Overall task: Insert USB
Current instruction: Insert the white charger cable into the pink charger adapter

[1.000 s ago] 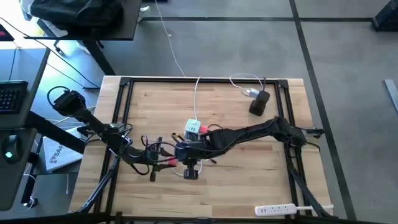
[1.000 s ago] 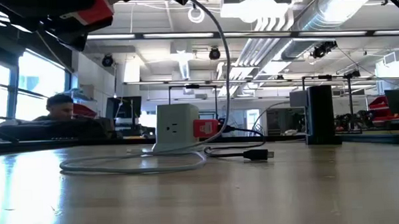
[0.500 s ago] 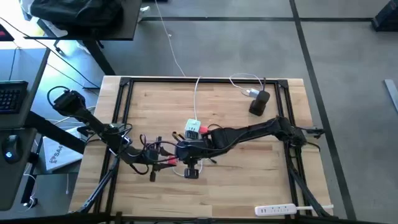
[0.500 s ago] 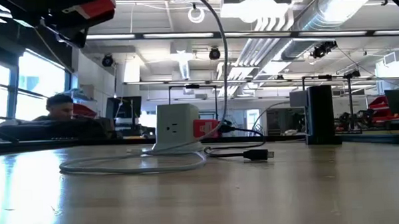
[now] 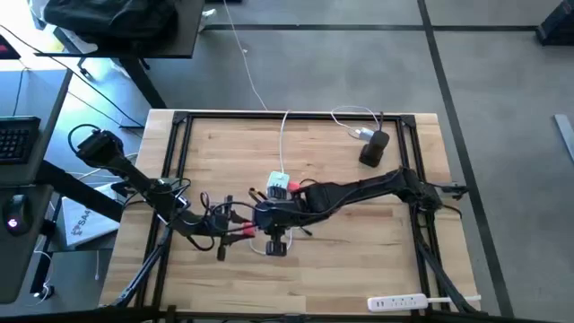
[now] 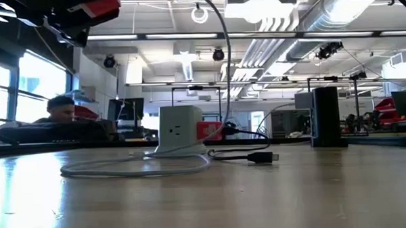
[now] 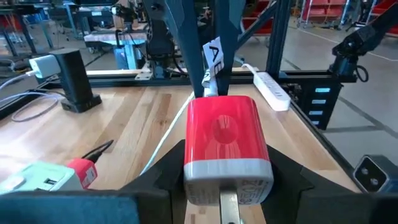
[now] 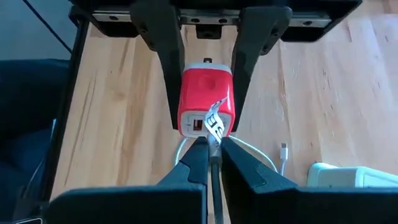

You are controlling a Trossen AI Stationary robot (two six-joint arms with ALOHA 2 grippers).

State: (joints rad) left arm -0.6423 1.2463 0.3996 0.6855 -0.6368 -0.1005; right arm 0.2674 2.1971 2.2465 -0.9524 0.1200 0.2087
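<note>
Red charger block with white base (image 7: 227,146) clamped between left gripper (image 7: 227,169) fingers, right gripper (image 8: 212,148) pinched tight on thin tagged cable (image 8: 216,124) at its port, small red-pink USB plug (image 7: 84,171) lying beside white charger cube (image 7: 37,177).

Both arms meet mid-table.
L gripper (image 5: 235,224) fingers clamped; R gripper (image 5: 262,219) pinched shut, facing it, nearly touching.

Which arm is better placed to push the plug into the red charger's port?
Right. The right gripper pinches the tagged USB cable directly facing the port of the red charger, which the left gripper only holds.
</note>
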